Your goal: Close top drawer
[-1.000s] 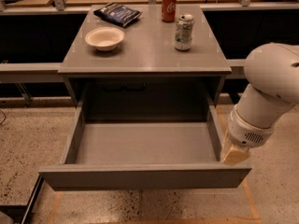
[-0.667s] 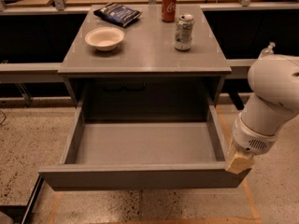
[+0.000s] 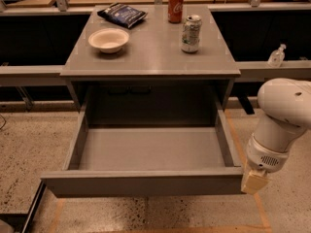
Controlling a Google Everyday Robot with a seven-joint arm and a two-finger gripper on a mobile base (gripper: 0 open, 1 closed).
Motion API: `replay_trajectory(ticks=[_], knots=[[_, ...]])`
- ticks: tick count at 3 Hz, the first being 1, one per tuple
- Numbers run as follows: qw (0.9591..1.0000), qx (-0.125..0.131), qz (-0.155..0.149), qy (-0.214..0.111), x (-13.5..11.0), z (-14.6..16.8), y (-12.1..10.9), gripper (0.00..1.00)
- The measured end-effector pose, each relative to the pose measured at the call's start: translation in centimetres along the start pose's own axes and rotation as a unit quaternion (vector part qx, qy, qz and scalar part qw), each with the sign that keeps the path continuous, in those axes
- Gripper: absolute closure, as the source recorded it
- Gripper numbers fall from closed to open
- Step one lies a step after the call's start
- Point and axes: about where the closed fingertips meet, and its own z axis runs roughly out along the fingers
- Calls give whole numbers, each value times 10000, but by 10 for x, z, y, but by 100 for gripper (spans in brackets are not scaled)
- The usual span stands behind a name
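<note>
One gripper (image 3: 253,181) beside open top drawer (image 3: 141,184)

The light is moderate and warm, falling from above. The counter (image 3: 150,57) top takes it evenly, with a faint pale sheen around the silver can (image 3: 191,33), and the bowl (image 3: 109,39) throws only a soft, short shadow. The recess under the counter is deep in shade, while the floor of the open top drawer (image 3: 146,183) is evenly lit. The white arm (image 3: 284,110) is the brightest surface, with a soft highlight on its upper curve; the gripper (image 3: 254,181), at the drawer's right front corner, sits in the arm's shade. The spaces either side of the counter are nearly black.
</note>
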Motion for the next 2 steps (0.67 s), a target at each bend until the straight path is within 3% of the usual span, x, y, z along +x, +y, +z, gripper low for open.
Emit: replay_trajectory(ticks=[1, 2], knots=[[10000, -36, -48, 44, -4, 7, -15, 100], [10000, -36, -48, 44, -4, 7, -15, 100]])
